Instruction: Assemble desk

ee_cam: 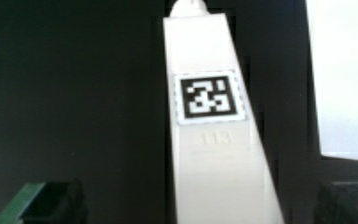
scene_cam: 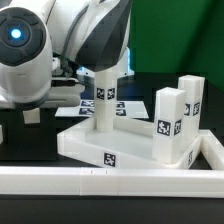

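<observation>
Presently, item: desk slab [scene_cam: 100, 145] on the table, rim up, one leg [scene_cam: 105, 100] upright at its far corner socket, two legs [scene_cam: 178, 118] at the exterior view's right; gripper [ee_cam: 185, 205] open astride a fourth, loose leg lying on the table, ungripped; next likely closing to pick it up.

The desk slab [scene_cam: 120, 147] lies flat on the black table, white, with a raised rim and black-and-white tags on its near edge. Three white square legs stand upright on it: one [scene_cam: 106, 100] at the back toward the exterior view's left, two [scene_cam: 169, 122] [scene_cam: 191, 103] close together at the right. Each carries a tag. In the wrist view one tagged leg [ee_cam: 211, 130] runs down the middle of the frame.
</observation>
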